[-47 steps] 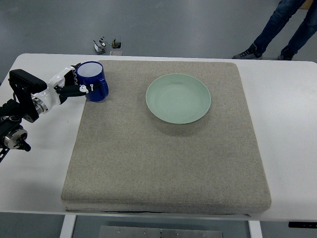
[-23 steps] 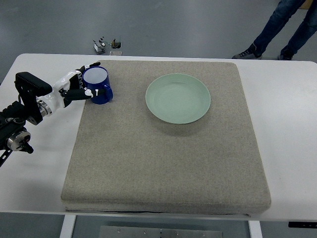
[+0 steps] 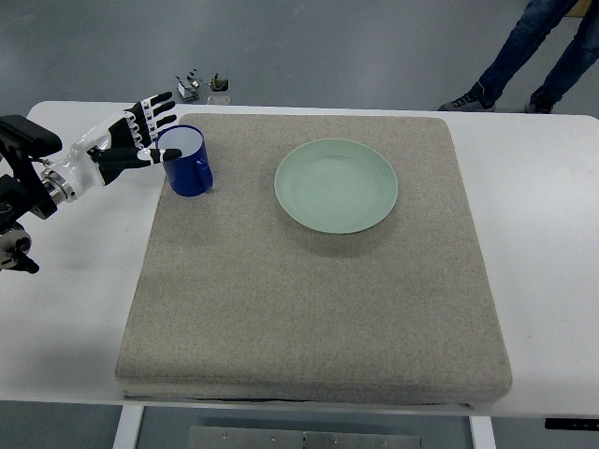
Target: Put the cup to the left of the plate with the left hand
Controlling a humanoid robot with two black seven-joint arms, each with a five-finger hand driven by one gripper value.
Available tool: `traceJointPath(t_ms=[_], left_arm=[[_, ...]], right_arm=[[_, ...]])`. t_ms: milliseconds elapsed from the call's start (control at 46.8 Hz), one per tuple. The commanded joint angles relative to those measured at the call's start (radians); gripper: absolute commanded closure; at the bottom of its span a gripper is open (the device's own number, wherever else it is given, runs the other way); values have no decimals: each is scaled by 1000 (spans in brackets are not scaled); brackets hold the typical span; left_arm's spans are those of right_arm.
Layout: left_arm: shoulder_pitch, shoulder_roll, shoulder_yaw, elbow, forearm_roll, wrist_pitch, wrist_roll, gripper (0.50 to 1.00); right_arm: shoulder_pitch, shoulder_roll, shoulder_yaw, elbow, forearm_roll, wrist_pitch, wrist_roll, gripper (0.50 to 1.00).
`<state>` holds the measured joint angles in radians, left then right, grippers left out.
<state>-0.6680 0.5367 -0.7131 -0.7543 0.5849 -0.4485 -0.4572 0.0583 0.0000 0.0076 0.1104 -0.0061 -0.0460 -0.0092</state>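
A dark blue cup (image 3: 187, 161) with a white inside stands upright on the grey mat (image 3: 309, 309), near its far left corner. The pale green plate (image 3: 337, 185) lies on the mat to the cup's right, a clear gap between them. My left hand (image 3: 142, 134) is just left of the cup with its fingers spread, holding nothing. Its arm comes in from the left edge over the white table (image 3: 75, 281). The right arm does not show.
A person's legs (image 3: 533, 47) stand beyond the table's far right corner. Small metal bits (image 3: 201, 84) lie on the floor behind the table's far left.
The left hand has let go of the cup and pulled back to the left with its fingers spread. The cup now stands on its own on the mat.
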Motion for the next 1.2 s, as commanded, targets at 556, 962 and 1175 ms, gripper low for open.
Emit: traceJointPath(t_ms=[556, 962, 1175], left_arm=[[-131, 34, -12, 154, -313, -162, 259, 500], [-202, 25, -14, 205, -637, -162, 561, 500], [-202, -1, -14, 198, -678, -162, 568, 500]], right_arm=[[0, 0, 0, 0, 0, 0, 0, 566], [0, 0, 0, 0, 0, 0, 0, 566], [0, 0, 0, 0, 0, 0, 0, 566]])
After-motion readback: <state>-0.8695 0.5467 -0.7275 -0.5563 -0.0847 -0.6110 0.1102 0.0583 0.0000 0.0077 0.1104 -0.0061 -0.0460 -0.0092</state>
